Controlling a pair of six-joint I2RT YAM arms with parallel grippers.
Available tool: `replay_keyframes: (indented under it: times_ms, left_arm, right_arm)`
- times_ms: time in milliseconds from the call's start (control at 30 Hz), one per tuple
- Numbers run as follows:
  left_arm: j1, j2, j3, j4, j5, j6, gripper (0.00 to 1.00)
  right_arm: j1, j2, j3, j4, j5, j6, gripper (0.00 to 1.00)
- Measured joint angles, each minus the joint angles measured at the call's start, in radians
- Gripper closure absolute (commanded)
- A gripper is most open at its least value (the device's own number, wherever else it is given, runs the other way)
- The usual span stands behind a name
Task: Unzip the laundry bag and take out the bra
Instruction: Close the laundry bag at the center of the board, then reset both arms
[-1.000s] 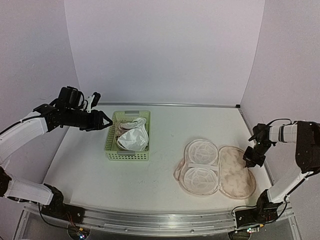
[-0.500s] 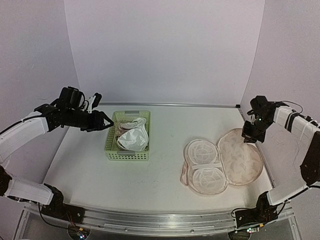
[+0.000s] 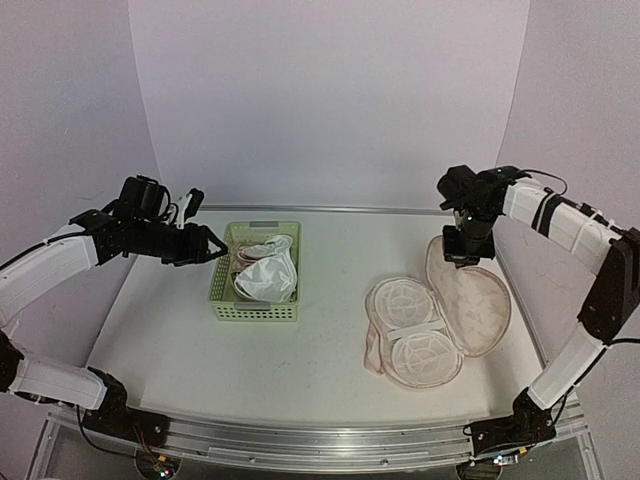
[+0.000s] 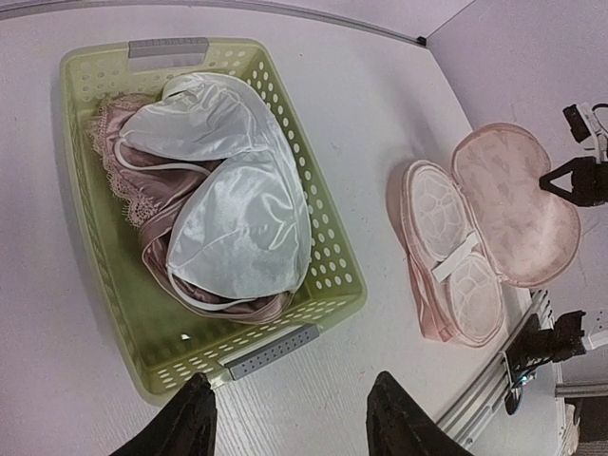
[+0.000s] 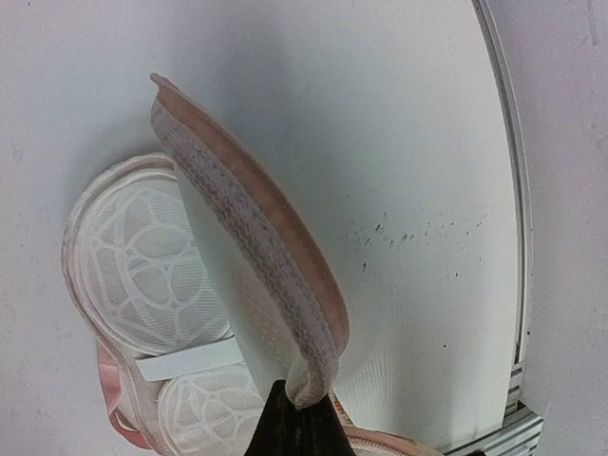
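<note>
White counter; right fingers clamp the bag rim, flap lifted; left fingers spread empty, basket just ahead.

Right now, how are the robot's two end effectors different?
The left end effector is open and empty; the right end effector is shut on the flap of the laundry bag. The left hovers by the green basket; the right holds that flap raised. Both are black.

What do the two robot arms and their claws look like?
Both arms have smooth white shells joined by black joints. The left arm and right arm each end in a black wrist block. The left claw and right claw have black, tapered fingers. Thin black cables loop near the wrists.
</note>
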Motion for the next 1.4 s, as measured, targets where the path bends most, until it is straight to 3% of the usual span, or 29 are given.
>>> replay_keyframes:
  times_ms: [300, 500, 600, 1200, 1400]
  left_arm:
    - [0.000, 0.002, -0.005, 0.001, -0.001, 0.000, 0.45]
    - [0.000, 0.011, -0.006, 0.001, -0.001, 0.000, 0.46]
    - [0.000, 0.015, -0.009, 0.002, -0.001, 0.000, 0.46]
    - [0.000, 0.018, -0.011, 0.002, -0.001, 0.000, 0.46]
    - [0.000, 0.018, -0.011, 0.002, -0.010, 0.000, 0.45]
  right_arm:
    - [0.180, 0.187, 0.140, -0.075, 0.134, 0.065, 0.94]
    - [0.263, 0.270, 0.189, -0.085, 0.161, 0.110, 0.86]
    - [0.297, 0.296, 0.195, -0.084, 0.167, 0.135, 0.77]
    - [0.438, 0.324, 0.213, -0.035, 0.145, 0.210, 0.53]
    - [0.447, 0.248, 0.202, 0.019, 0.143, 0.188, 0.46]
